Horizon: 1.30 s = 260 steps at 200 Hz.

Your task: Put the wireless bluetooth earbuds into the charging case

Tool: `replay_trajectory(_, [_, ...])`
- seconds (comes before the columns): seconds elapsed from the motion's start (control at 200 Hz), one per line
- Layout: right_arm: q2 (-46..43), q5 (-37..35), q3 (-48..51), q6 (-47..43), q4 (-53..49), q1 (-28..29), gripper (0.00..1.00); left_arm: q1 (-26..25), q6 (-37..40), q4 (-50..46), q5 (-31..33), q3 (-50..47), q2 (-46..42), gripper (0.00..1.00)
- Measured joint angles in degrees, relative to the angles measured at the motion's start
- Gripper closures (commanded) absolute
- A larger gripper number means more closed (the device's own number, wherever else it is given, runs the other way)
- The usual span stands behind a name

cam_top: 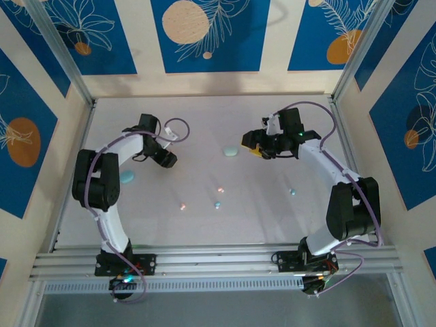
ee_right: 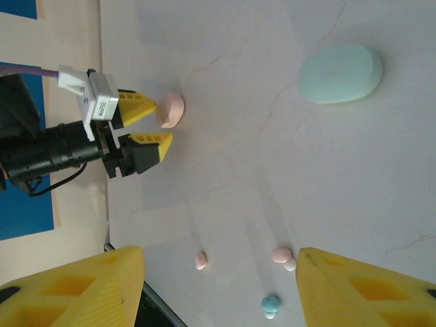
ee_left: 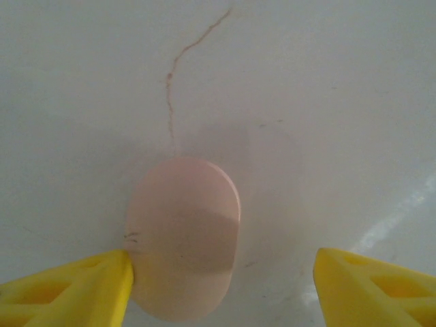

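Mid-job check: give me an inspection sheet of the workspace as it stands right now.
Surface: pale grey tabletop, several thin hairline marks.
Job's things: pink oval plastic case; mint oval case; light blue case beside the left arm. Tiny glossy earbuds lie loose mid-table: two pink, one light blue, one teal.
Clutter: nothing seen.
Grippers: left gripper open, one yellow finger touching the pink case; right gripper open, empty.
Cables: purple cable loops at the left wrist.
Surroundings: blue leaf-patterned wall panels, aluminium rail.

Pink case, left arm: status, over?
Left gripper open, pink case between fingers, one finger touching. Right gripper open, empty. Earbuds loose on table. Nothing blocking.
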<state>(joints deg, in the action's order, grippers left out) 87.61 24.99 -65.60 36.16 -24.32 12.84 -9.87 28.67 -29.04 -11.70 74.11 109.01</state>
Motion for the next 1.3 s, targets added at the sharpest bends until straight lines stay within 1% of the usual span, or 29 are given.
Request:
replay_trajectory(0.305, [-0.04,0.92,0.85,0.31,-0.48,0.00,0.39,0.02,0.28,-0.37,1.90,1.29,3.15,0.31])
replay_trajectory(0.385, [-0.07,0.94,0.85,0.31,-0.61,0.00,0.39,0.02,0.44,-0.37,1.92,1.31,3.19,0.35])
replay_trajectory(0.415, [-0.07,0.96,0.85,0.31,-0.61,0.00,0.39,0.02,0.46,-0.44,2.03,1.42,3.26,0.38])
replay_trajectory(0.47, [-0.09,0.96,0.85,0.31,-0.63,0.00,0.39,0.02,0.59,-0.59,2.27,1.90,3.61,0.41])
replay_trajectory(0.785, [-0.09,0.96,0.85,0.31,-1.09,0.00,0.39,0.11,3.17,-2.91,1.20,3.28,4.87,0.42])
replay_trajectory(0.865, [-0.09,0.96,0.85,0.31,-1.22,0.00,0.39,0.11,3.56,-3.43,1.20,3.30,4.92,0.47])
replay_trajectory(0.915, [-0.09,0.96,0.85,0.31,-1.40,0.00,0.39,0.11,4.02,-3.48,1.22,3.30,5.03,0.52])
replay_trajectory(0.98, [-0.09,0.96,0.85,0.31,-1.64,0.00,0.39,0.11,4.59,-3.56,1.22,3.30,5.11,0.54])
replay_trajectory(1.05, [-0.09,0.94,0.85,0.31,-1.88,0.00,0.39,0.11,4.94,-3.61,1.01,3.30,5.11,0.59])
replay_trajectory(1.196, [-0.09,0.96,0.85,0.50,-1.92,0.00,0.39,-0.02,4.94,-3.39,-0.09,2.99,4.68,0.63])
replay_trajectory(1.301, [-0.09,1.22,0.87,0.96,-1.88,0.00,0.39,-0.17,5.42,-2.91,-1.22,0.68,1.57,0.64])
